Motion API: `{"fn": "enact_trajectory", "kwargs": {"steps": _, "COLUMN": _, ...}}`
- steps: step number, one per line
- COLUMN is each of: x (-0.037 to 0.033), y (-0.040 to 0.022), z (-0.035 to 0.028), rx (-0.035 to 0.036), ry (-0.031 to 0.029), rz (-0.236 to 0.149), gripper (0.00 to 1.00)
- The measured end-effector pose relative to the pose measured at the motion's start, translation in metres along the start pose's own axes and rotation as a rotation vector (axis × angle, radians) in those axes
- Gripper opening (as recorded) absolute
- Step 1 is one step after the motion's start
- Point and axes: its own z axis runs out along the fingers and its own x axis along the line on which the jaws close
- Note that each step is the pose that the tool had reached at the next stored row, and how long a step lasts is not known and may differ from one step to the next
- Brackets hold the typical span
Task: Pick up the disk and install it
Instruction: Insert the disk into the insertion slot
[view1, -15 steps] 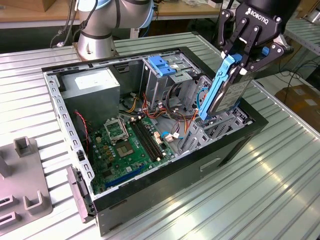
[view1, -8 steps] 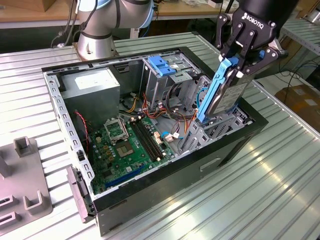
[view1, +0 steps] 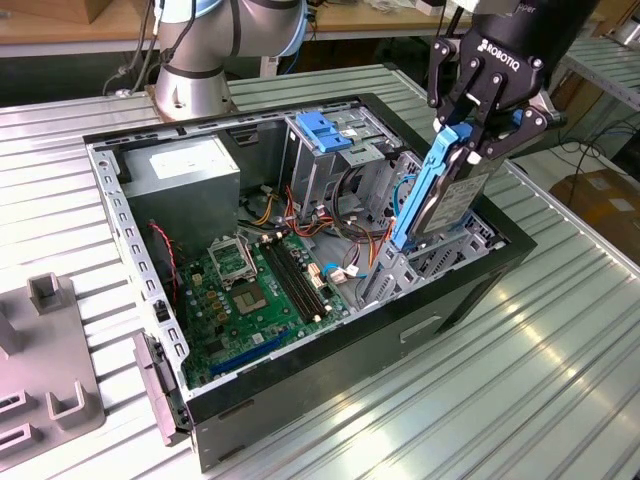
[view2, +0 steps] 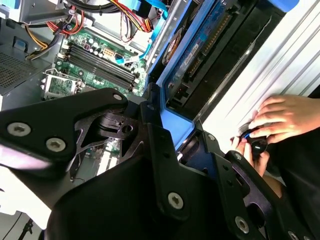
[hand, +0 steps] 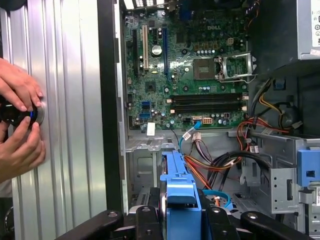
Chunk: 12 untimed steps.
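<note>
My gripper (view1: 478, 135) is shut on the disk (view1: 447, 195), a silver-grey drive edged by a light-blue bracket. The disk hangs upright on edge, its lower end reaching into the drive bay (view1: 440, 262) at the exterior view's right end of the open computer case (view1: 330, 360). In the first wrist view the blue bracket (hand: 179, 187) runs between my black fingers (hand: 145, 220) above the bay. In the second wrist view the disk (view2: 200, 45) shows its circuit-board side, with the blue bracket edge (view2: 175, 127) clamped beside a finger (view2: 157, 135).
Inside the case lie the green motherboard (view1: 255, 285), a grey power-supply box (view1: 185, 180), a silver cage with a blue tab (view1: 325, 130) and loose cables (view1: 355, 195). A person's hands (hand: 17, 125) hold a small device on the ribbed metal table (view1: 520, 380). Grey fixtures (view1: 50, 350) sit at the exterior view's left.
</note>
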Motion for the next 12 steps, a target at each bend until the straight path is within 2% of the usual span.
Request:
{"fn": "enact_trajectory", "kwargs": {"steps": 4, "x": -0.0002, "y": -0.0007, "z": 0.0054, "rx": -0.004, "ry": 0.0002, "rz": 0.0, "gripper": 0.37}}
{"fn": "enact_trajectory", "kwargs": {"steps": 12, "x": -0.0004, "y": -0.0024, "z": 0.0103, "rx": -0.0123, "ry": 0.0006, "rz": 0.0, "gripper": 0.37}}
